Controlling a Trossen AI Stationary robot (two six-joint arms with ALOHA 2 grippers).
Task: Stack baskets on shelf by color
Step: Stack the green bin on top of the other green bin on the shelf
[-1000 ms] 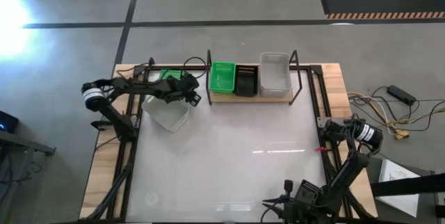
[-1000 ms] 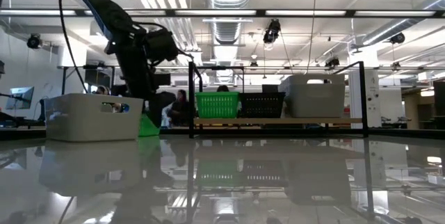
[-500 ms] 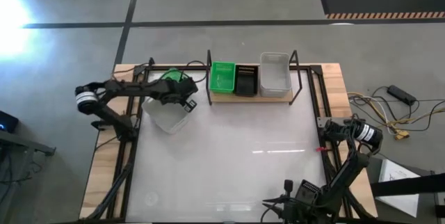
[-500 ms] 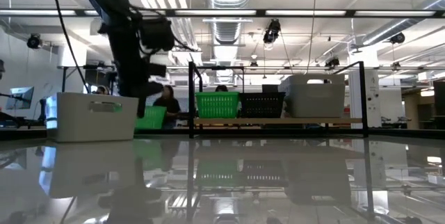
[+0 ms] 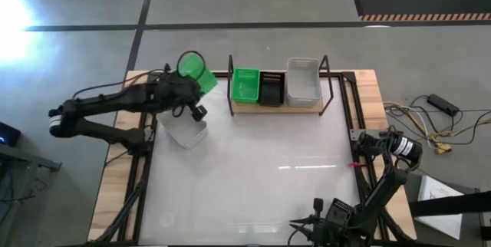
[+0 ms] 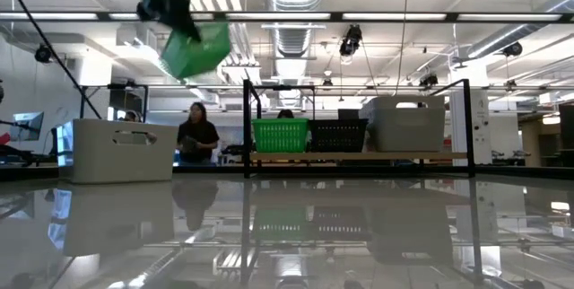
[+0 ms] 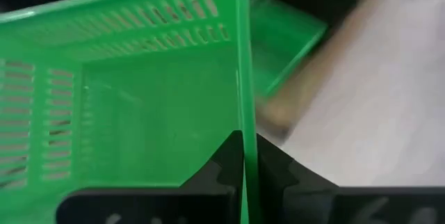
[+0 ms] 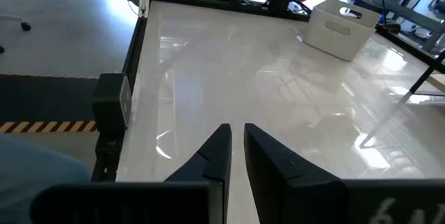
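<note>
My left gripper [image 5: 189, 92] is shut on a bright green basket [image 5: 194, 70] and holds it high above the table's far left; the low view shows the basket tilted [image 6: 195, 50]. A translucent white basket [image 5: 184, 127] stands on the table below it. The wooden shelf [image 5: 278, 106] in its black frame carries a green basket [image 5: 245, 84], a black mesh basket [image 5: 271, 88] and a white basket [image 5: 304, 80] side by side. My right gripper [image 8: 236, 140] is shut and empty, with its arm [image 5: 387, 149] at the table's right edge. My left gripper pinches one side wall of the green basket at its rim [image 7: 245, 123], one finger inside the basket and one outside. The basket is lifted clear of the table and hangs tilted [image 6: 195, 50].
The white tabletop [image 5: 261, 178] stretches in front of the shelf. The shelf's black upright posts [image 5: 230, 86] stand at its ends. A person [image 6: 195, 133] stands in the room beyond the table.
My left gripper has risen steeply, with the green basket in its hold. The basket, low behind the white basket a second ago, now hangs tilted high above the table. The white basket has shifted and turned slightly.
</note>
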